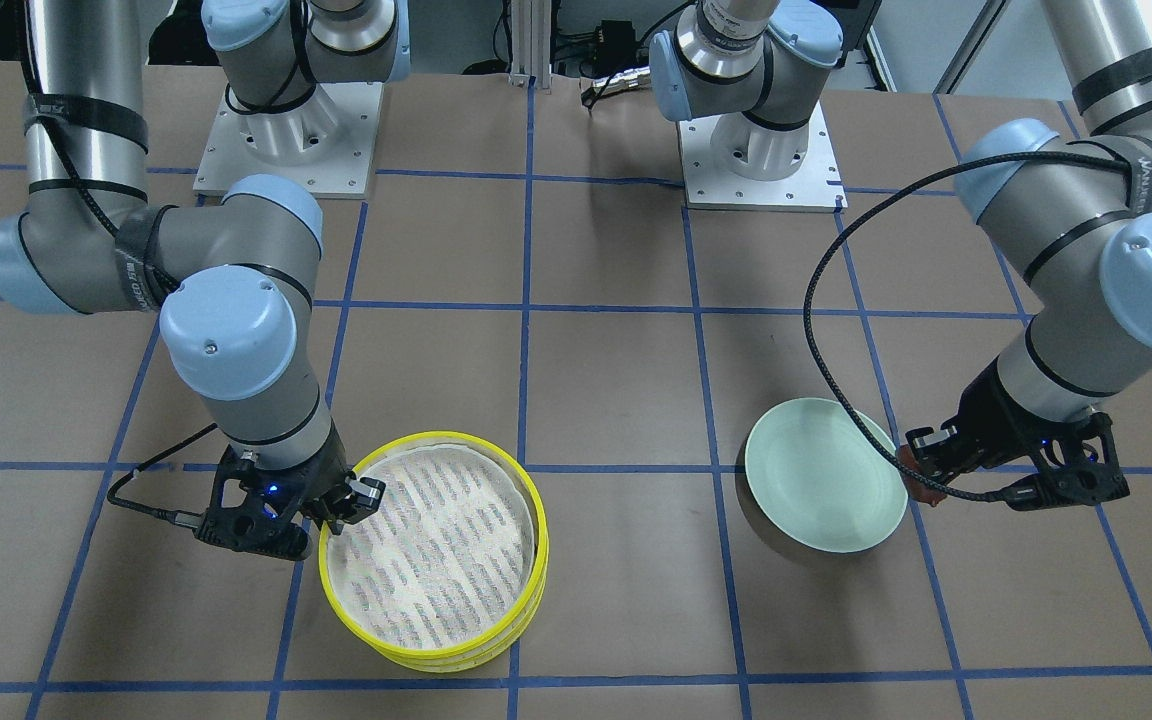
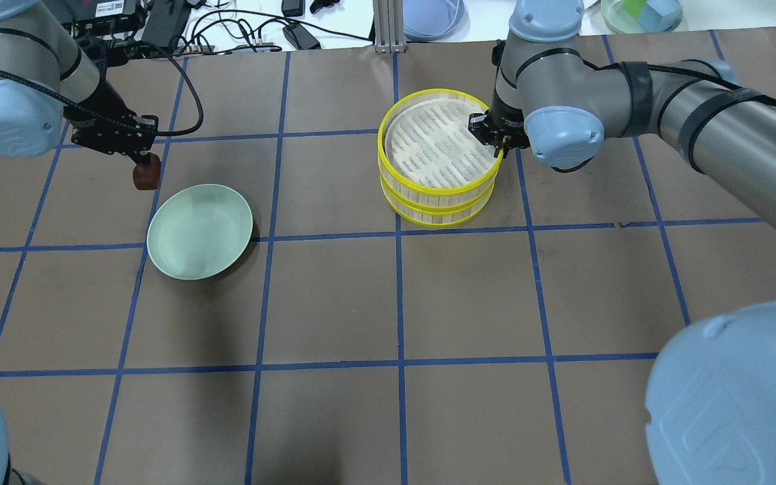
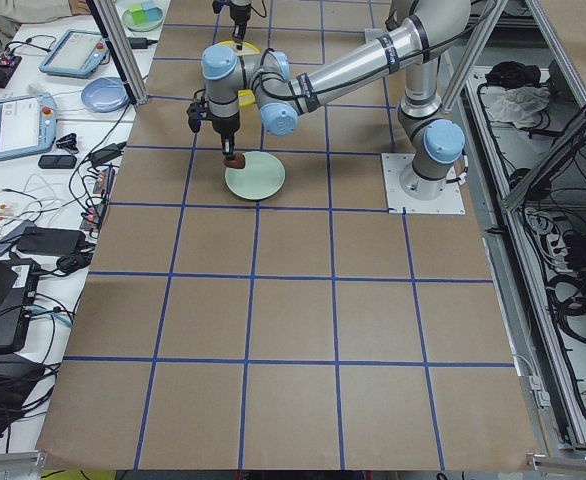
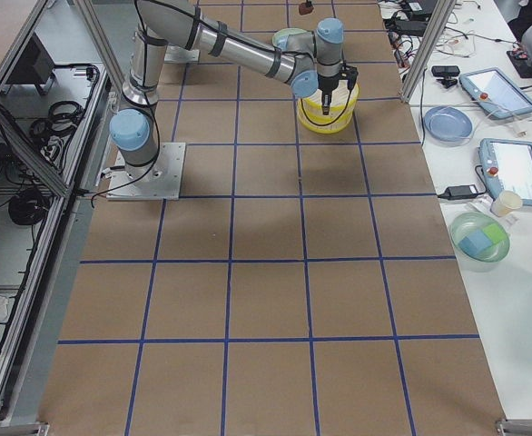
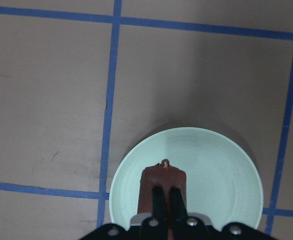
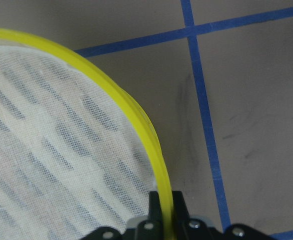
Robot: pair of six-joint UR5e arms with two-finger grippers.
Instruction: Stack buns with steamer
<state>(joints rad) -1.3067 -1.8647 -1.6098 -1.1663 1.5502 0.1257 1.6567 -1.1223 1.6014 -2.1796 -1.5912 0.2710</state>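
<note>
My left gripper (image 2: 144, 164) is shut on the reddish-brown round bun (image 2: 146, 175) and holds it in the air just past the far-left rim of the pale green plate (image 2: 199, 231). In the left wrist view the bun (image 5: 162, 182) sits between the fingers (image 5: 159, 205) with the empty plate (image 5: 216, 170) below. My right gripper (image 2: 500, 143) is shut on the yellow rim of the top tier of the two-tier steamer (image 2: 438, 202). The right wrist view shows the rim (image 6: 136, 120) pinched between the fingers (image 6: 156, 210). A white cloth liner (image 2: 436, 143) fills the top tier. The cream-white bun is hidden.
The brown table carries a grid of blue tape lines (image 2: 398, 296). The two arm bases (image 1: 286, 140) (image 1: 758, 150) stand at the robot's edge. Side tables hold tablets (image 4: 518, 171), a blue dish (image 4: 446, 121) and cables.
</note>
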